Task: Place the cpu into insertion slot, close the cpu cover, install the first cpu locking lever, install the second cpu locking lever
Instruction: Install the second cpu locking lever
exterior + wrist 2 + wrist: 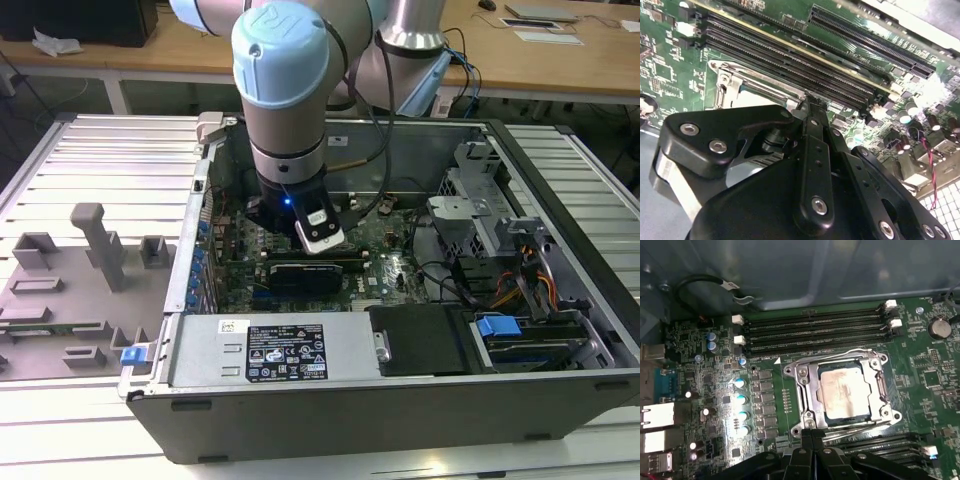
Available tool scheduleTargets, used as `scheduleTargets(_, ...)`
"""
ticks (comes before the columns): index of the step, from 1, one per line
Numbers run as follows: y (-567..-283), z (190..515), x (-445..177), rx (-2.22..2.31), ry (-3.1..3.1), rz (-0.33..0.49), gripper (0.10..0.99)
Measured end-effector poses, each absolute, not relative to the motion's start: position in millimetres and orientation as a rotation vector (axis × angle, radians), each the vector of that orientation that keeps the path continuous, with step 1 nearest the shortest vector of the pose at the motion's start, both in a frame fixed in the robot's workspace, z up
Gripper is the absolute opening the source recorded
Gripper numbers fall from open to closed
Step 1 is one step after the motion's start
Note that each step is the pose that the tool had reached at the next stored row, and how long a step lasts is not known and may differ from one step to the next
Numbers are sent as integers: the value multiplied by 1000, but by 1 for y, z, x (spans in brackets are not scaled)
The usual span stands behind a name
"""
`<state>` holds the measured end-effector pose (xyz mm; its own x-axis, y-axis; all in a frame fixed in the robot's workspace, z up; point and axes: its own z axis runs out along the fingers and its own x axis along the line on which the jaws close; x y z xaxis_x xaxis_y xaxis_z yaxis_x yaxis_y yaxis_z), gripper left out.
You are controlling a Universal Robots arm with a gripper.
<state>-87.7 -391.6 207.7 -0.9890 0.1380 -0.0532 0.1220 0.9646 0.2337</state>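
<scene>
The cpu (pixel 842 390), a pale metal square, lies flat in the insertion slot (pixel 860 413) on the green board. The silver cpu cover (pixel 805 390) lies down around it, its window framing the chip. One wire locking lever (pixel 840 353) runs along the side by the memory slots, another (pixel 855 424) along the opposite side. My gripper (pixel 810 434) is shut, its black fingertips pressed together at the socket's corner by that second lever's end; contact with the wire cannot be told. In the second wrist view the gripper (pixel 811 102) points down at the cover's edge (pixel 732 82).
The arm (pixel 285 100) reaches down into the open computer case (pixel 330 350). Long black memory slots (pixel 815 325) flank the socket. A black card (pixel 310 270) lies in front, drive bays and cables (pixel 500 260) at the exterior view's right, a grey fixture plate (pixel 80 270) at its left.
</scene>
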Motion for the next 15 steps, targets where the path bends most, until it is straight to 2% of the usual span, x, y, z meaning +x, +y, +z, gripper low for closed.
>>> scheduleTargets(15, -392, 197, -92, 192, 3045, 387, 106)
